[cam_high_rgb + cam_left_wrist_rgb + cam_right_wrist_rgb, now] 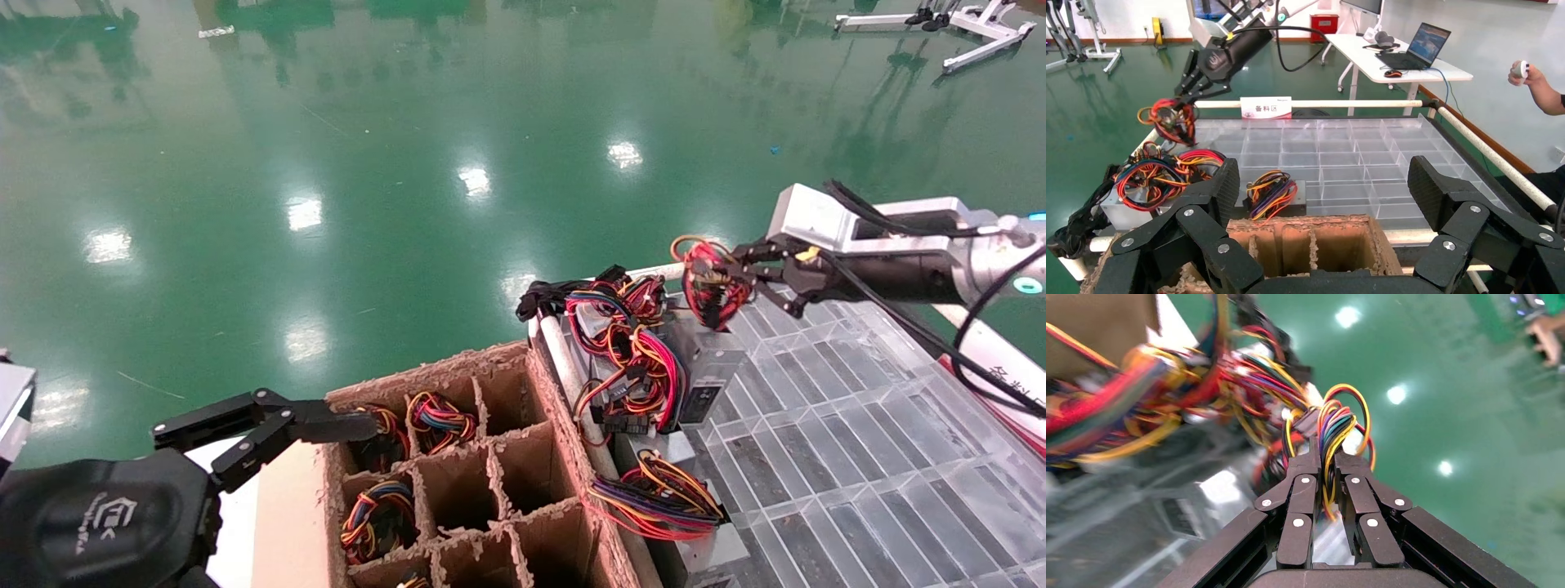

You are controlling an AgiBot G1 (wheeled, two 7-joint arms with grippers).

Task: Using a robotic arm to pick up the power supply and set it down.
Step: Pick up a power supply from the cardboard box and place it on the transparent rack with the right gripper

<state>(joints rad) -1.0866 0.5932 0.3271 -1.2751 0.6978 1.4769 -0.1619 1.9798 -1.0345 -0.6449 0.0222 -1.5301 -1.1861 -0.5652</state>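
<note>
The right arm is showing a white tube, a silver boxy wrist block and a black cable looping alongside. Both grippers, right gripper and left gripper, are showing black linkage fingers dotted with silver screws. A white logo is marking the rounded black left hand.

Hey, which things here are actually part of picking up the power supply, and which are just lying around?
In the job:
right tool, shut on the wire bundle
power supply below it
clear divided tray

Lying about:
cardboard divider box, left tool open at its edge
other power supply
laptop
</note>
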